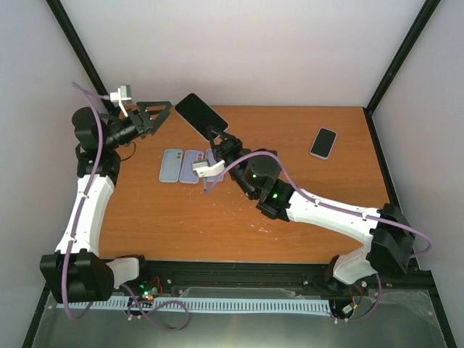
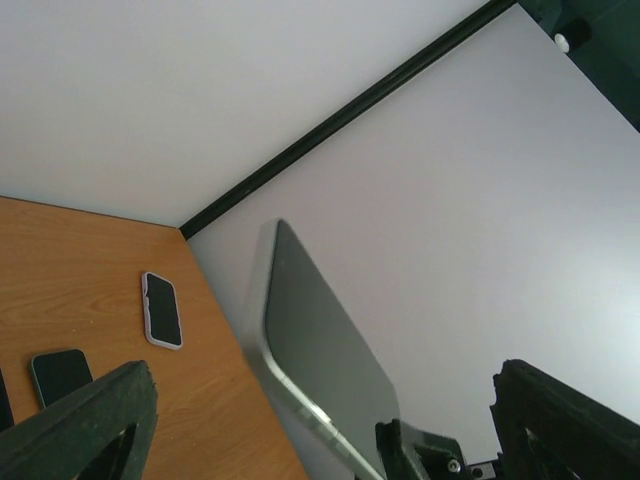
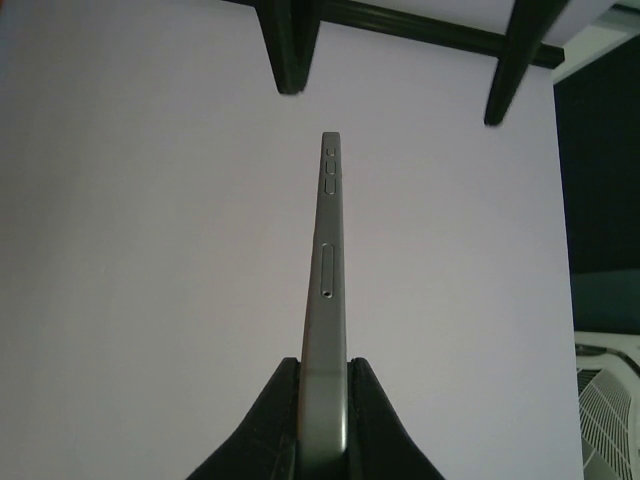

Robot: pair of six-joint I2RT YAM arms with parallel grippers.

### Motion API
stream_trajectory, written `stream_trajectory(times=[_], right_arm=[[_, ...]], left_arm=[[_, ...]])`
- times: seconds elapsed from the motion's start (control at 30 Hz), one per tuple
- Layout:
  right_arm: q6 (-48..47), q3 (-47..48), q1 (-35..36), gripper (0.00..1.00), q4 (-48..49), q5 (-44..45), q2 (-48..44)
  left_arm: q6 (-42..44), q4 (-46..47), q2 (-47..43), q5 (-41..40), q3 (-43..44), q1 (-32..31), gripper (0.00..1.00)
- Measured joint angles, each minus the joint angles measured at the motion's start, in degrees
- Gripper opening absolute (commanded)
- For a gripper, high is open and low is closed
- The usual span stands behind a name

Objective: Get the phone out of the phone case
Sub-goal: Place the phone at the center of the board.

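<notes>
My right gripper is shut on the lower end of a dark bare phone and holds it up above the back of the table. Edge-on in the right wrist view, the phone stands pinched between the pads of my right gripper, with no case round it. My left gripper is open, close to the phone's far end and not touching it. In the left wrist view the phone lies ahead of my left gripper. A blue phone case and a lavender case lie flat below.
A phone in a white case lies at the back right of the wooden table, and shows again in the left wrist view. White walls with black frame posts close in the back and sides.
</notes>
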Motion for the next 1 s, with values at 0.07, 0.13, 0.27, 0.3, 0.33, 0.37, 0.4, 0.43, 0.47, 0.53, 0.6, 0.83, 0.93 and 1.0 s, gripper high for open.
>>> stream_trajectory(times=[0.07,0.13,0.27,0.3,0.33,0.37,0.4,0.43,0.47,0.53,0.6,0.83,0.93,1.0], right_arm=[[-0.7,0.11,0.68,0.03,0.61,0.0,1.11],[-1.25,0.13,1.22,0.03,1.42,0.07,2.01],[-2.01,0.74,1.9,0.03,2.6,0.11,3.34],[-2.16,0.76,1.99,0.03,2.89,0.11,3.45],[-2.32,0.76,2.05,0.03,3.06,0.11,3.52],[-2.43,0.76,2.1,0.03,3.26,0.11,3.58],[-2.56,0.76,2.1,0.03,3.34,0.11,3.58],[-2.75,0.76,2.12,0.03,3.54,0.11,3.58],[-2.86,0.76,2.14,0.03,3.74,0.11,3.61],[-3.19,0.76,2.16,0.03,4.52,0.09,3.63],[-3.5,0.76,2.23,0.03,5.11,0.09,3.67],[-4.9,0.76,2.64,0.03,7.23,0.04,4.96],[-5.31,0.76,2.78,0.03,7.74,0.04,5.51],[-5.53,0.76,2.8,0.03,8.15,0.07,5.86]], left_arm=[[-0.63,0.61,-0.02,-0.02,-0.44,-0.31,0.86],[-1.44,1.42,-0.02,-0.04,-1.07,-0.48,0.83],[-2.95,2.23,-0.04,0.04,-2.08,-0.7,0.78],[-3.23,2.29,-0.04,0.09,-2.21,-0.7,0.76],[-3.61,2.49,-0.04,0.13,-2.32,-0.7,0.75],[-4.02,2.78,-0.04,0.17,-2.45,-0.72,0.74],[-4.46,3.13,-0.04,0.17,-2.64,-0.76,0.74],[-4.9,3.54,-0.04,0.2,-2.89,-0.79,0.73],[-5.42,3.96,-0.04,0.24,-3.21,-0.85,0.72],[-6.64,5.18,-0.04,0.33,-4.22,-1.05,0.69],[-8.02,6.19,-0.04,0.37,-5.25,-1.36,0.66],[-11.98,9.57,-0.02,0.42,-6.62,-2.03,0.5],[-13.22,10.86,-0.02,0.44,-6.69,-2.1,0.43],[-13.66,11.61,0.04,0.46,-6.73,-2.16,0.4]])
